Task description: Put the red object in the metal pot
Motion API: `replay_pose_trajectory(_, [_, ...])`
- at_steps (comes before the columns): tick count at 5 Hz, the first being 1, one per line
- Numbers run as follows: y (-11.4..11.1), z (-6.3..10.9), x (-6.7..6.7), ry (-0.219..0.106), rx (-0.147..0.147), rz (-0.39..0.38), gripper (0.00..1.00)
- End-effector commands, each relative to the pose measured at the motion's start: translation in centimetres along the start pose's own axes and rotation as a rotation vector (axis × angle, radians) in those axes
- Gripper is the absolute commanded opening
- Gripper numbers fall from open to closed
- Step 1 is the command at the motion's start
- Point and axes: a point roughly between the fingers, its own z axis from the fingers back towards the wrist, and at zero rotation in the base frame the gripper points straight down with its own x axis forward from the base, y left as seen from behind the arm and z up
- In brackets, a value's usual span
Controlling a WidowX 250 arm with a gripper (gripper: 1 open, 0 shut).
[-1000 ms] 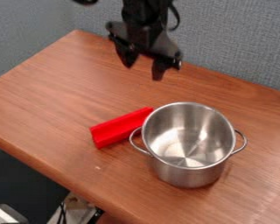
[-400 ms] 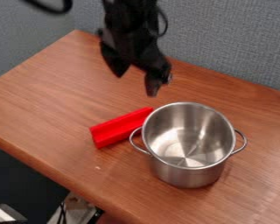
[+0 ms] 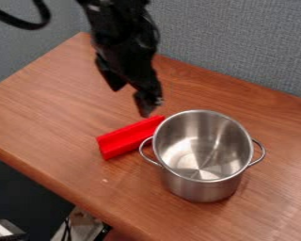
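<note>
Red plastic block (image 3: 128,137), bar-shaped and smooth, lies flat on the wood-grain bench (image 3: 40,104), one end touching the shiny round steel pot (image 3: 203,155) near the bench's front edge. Above the block, the black gripper (image 3: 131,89) hangs with jaws spread, holding nothing.

Just a brown wooden table (image 3: 40,108) with a rounded front edge, grey wall (image 3: 241,38) behind it, some dark clutter underneath, hard to make out.
</note>
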Motion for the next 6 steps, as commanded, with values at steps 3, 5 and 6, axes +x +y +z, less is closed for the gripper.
replay_pose_trajectory(3, [1.2,-6.3,-2.1,0.114,0.133,0.051,1.00])
replay_pose_trajectory(5, [3.0,-8.8,-3.1,0.141,0.120,0.007,1.00])
replay_pose_trajectory(6, [3.9,-9.0,-2.8,0.156,0.081,-0.041,0.00])
